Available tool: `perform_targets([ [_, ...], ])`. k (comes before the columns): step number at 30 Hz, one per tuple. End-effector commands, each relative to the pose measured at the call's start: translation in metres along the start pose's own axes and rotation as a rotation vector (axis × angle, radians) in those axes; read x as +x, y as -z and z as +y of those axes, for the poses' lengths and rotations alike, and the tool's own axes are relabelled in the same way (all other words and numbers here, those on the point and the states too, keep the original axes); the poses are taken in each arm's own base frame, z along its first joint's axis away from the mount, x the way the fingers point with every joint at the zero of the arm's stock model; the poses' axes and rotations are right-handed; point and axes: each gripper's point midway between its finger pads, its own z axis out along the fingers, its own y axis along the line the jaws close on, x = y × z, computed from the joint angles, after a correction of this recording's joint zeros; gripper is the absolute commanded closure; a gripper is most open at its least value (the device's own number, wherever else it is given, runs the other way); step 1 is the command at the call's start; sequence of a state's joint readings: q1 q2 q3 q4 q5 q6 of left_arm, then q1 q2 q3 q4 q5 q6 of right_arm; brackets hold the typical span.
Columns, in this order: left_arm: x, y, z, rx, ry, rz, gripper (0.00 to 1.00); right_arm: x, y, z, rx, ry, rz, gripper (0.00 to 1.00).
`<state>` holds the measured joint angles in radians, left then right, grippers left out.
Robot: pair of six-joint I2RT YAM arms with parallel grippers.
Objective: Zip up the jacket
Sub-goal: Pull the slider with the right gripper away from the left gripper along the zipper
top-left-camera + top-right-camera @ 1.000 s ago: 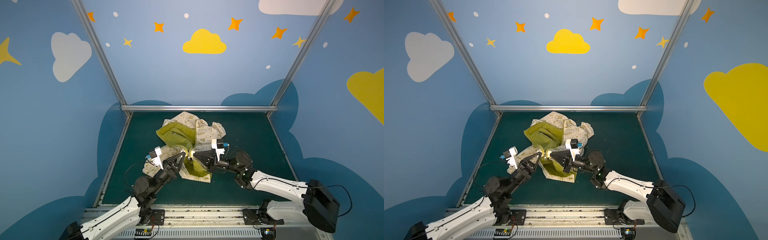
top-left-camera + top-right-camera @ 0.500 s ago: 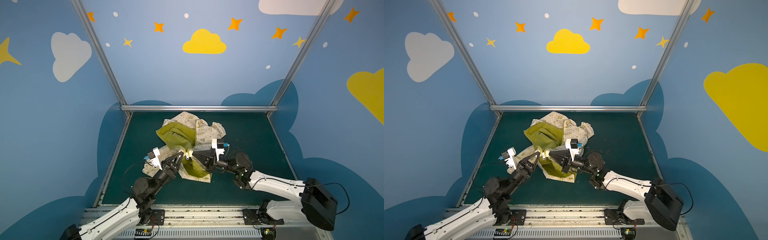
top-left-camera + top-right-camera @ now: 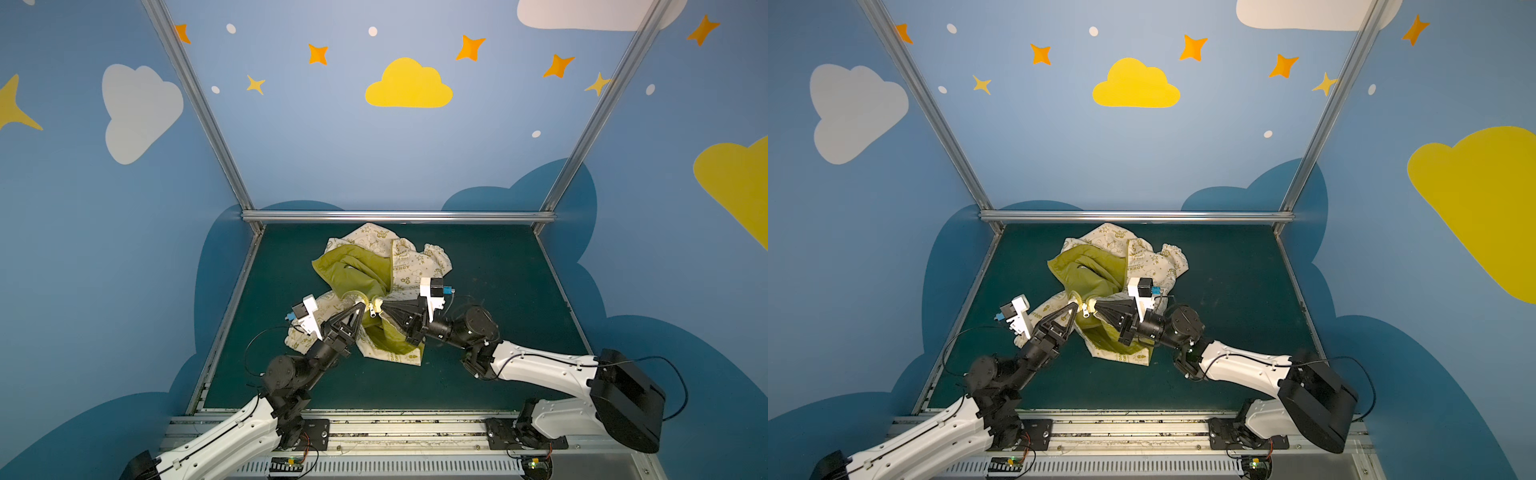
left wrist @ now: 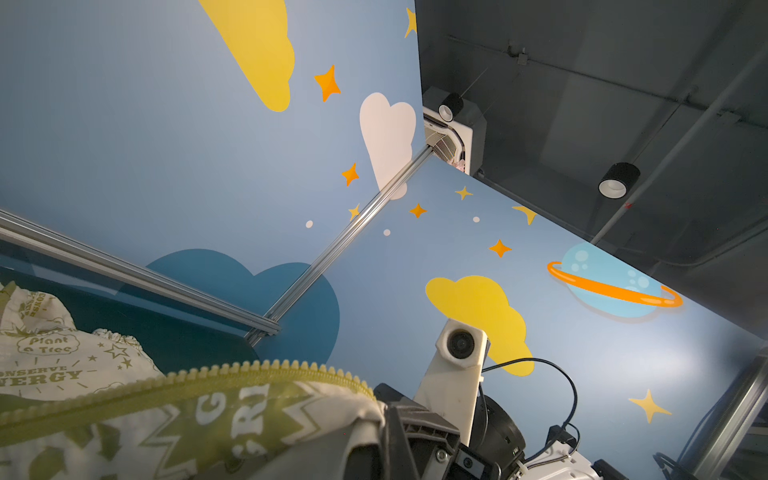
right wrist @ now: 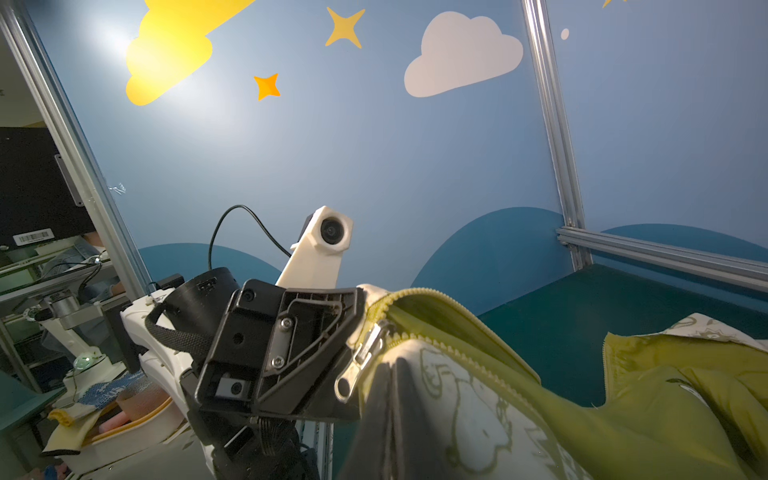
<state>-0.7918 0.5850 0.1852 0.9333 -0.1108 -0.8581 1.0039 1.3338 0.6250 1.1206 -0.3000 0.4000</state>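
Jacket in a crumpled heap mid-mat, toward the back rail. Olive lining turned up, printed cream sleeves bunched around it. Near hem end apparently raised off the surface between the two arms.

Left gripper pressed together on the hem edge at one side of the zipper foot. Right gripper likewise clamped on cloth at the other side, tips nearly meeting.

Zipper teeth running free along an unjoined edge in the left wrist view. Slider at the very bottom of the track, just beside the left gripper's tip, pull tab dangling. Two tooth rows parting right past it. Cannot tell whether the pin is fully seated in the slider.

Judgement: early stage. Hem ends brought together, nothing visibly closed. Left to do: seat the pin if unseated, keep the hem taut, run the slider the whole length to the collar. Collar end lost in the heap, probably needing straightening first.

Surroundings: blue walls with painted clouds and stars on three sides. Aluminium frame at the corners and back edge. Dark green mat, flat. Dark ceiling with spot lamps overhead, seen from the left wrist.
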Motion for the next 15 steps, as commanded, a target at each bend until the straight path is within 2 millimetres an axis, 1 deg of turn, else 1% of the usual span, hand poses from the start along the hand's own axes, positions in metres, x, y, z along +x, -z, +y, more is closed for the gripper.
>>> perform_targets([
  [1, -0.001, 0.002, 0.006, -0.021, 0.003, -0.014, 0.97, -0.042, 0.000, 0.007, 0.010, 0.058, -0.158, 1.00],
  [6, 0.001, 0.002, 0.009, -0.020, 0.017, -0.024, 0.97, -0.040, -0.008, 0.013, -0.015, 0.044, -0.177, 1.00],
  [11, -0.002, 0.002, 0.004, -0.006, 0.019, -0.028, 0.97, -0.022, -0.014, 0.005, 0.000, 0.021, -0.149, 1.00],
  [15, -0.003, 0.004, 0.005, -0.012, 0.024, -0.031, 0.97, -0.019, -0.015, 0.003, 0.006, 0.010, -0.156, 1.00],
])
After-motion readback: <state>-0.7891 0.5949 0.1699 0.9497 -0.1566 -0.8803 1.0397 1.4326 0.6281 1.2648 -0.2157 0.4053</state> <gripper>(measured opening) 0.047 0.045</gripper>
